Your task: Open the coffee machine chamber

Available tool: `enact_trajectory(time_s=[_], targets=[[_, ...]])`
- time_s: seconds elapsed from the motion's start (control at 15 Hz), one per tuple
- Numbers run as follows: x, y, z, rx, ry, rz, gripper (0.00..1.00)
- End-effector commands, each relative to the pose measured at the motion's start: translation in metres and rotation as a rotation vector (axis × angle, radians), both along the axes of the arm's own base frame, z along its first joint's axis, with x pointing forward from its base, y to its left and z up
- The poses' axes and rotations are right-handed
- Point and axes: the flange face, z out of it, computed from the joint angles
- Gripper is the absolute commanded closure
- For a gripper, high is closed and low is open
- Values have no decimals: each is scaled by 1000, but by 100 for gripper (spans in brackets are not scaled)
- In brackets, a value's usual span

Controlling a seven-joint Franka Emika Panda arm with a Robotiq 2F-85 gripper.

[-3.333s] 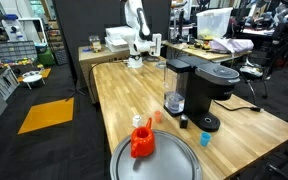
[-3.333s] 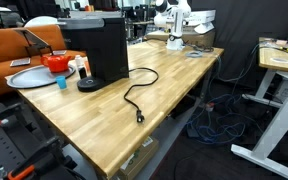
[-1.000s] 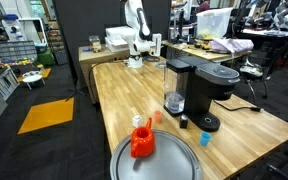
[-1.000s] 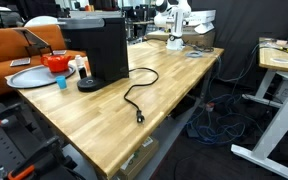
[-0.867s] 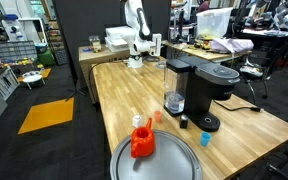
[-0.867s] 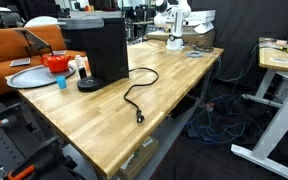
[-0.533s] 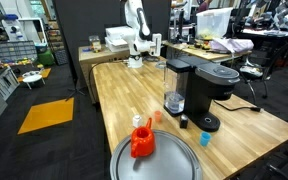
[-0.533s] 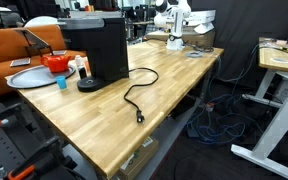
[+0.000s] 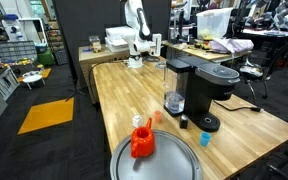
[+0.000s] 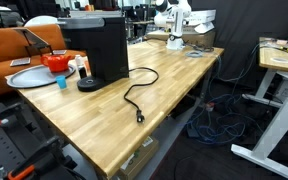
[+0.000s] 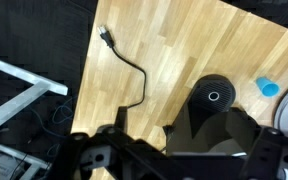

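Observation:
The black coffee machine point(image 9: 209, 90) stands near the front of the wooden table in both exterior views point(image 10: 99, 50), with its clear water tank point(image 9: 174, 88) on its side. The chamber point(image 9: 217, 72), its rounded black top head, looks closed. My gripper point(image 9: 151, 45) hangs high above the machine, with nothing in it. In the wrist view the dark fingers point(image 11: 174, 160) sit spread at the bottom edge, and the machine's round drip base point(image 11: 216, 95) shows beyond them.
A round grey tray point(image 9: 169, 162) with a red object point(image 9: 142, 140) lies at the near table end. A blue cup point(image 9: 205, 140) stands by the drip base. The black power cable point(image 10: 134, 100) snakes across the wood. Benches and clutter surround the table.

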Motion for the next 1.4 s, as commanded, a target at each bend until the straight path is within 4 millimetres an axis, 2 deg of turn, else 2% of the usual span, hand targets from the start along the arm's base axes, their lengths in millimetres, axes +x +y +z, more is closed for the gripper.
enact_trajectory(time_s=[0.0, 0.07, 0.13, 0.2, 0.33, 0.73, 0.93, 1.07, 1.33], targets=[[-23, 14, -1, -66, -122, 79, 0], [-29, 19, -3, -26, -112, 91, 0], [-25, 21, 7, 15, -87, 98, 0], [-24, 19, 0, -26, -82, 65, 0], [-27, 23, 8, -6, -101, 77, 0], [-27, 22, 7, 0, -99, 77, 0], [-19, 27, 10, -65, -149, 92, 0], [-19, 38, 22, -117, -210, 166, 0], [-24, 75, 41, -227, -291, 353, 0]])
